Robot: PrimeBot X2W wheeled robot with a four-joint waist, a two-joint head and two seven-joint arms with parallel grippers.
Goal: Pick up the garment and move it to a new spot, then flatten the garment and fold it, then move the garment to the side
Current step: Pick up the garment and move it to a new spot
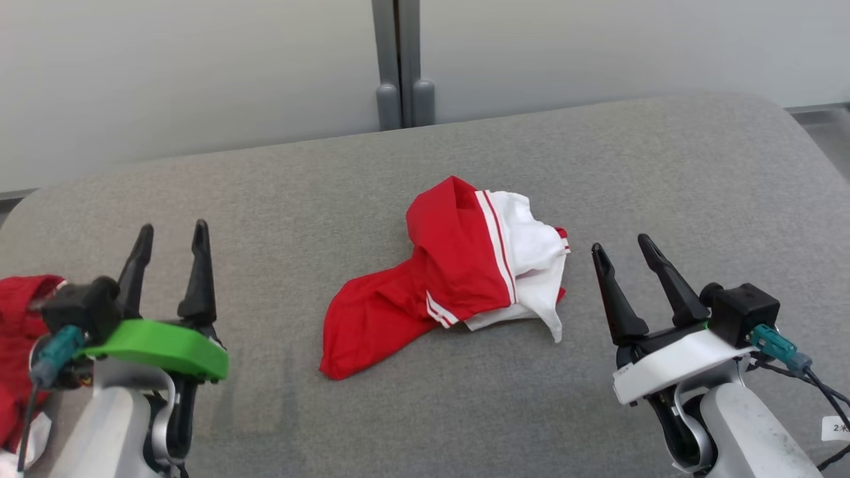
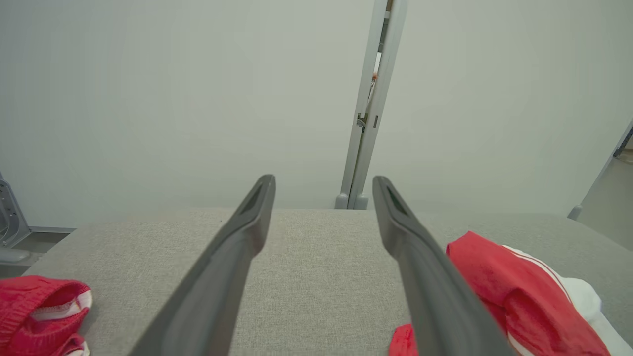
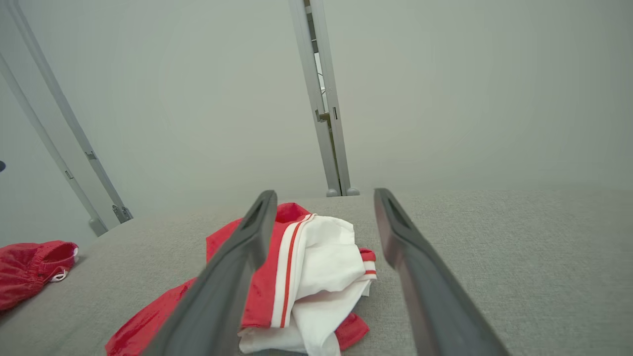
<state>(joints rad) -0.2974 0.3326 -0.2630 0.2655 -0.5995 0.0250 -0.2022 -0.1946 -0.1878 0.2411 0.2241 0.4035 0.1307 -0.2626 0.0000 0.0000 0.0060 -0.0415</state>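
As garment (image 1: 458,272) lies crumpled | long axis near-left to far-right

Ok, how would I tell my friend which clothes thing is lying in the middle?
Find the big grey padded surface. Near its middle, between the left pincer and the right pincer, lies a crumpled garment. It is red with a big white part and thin stripes, while the other cloth bundle at the left edge is almost all red.

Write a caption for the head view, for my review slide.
Crumpled red-and-white garment lies on grey surface between open left end effector and open right end effector.
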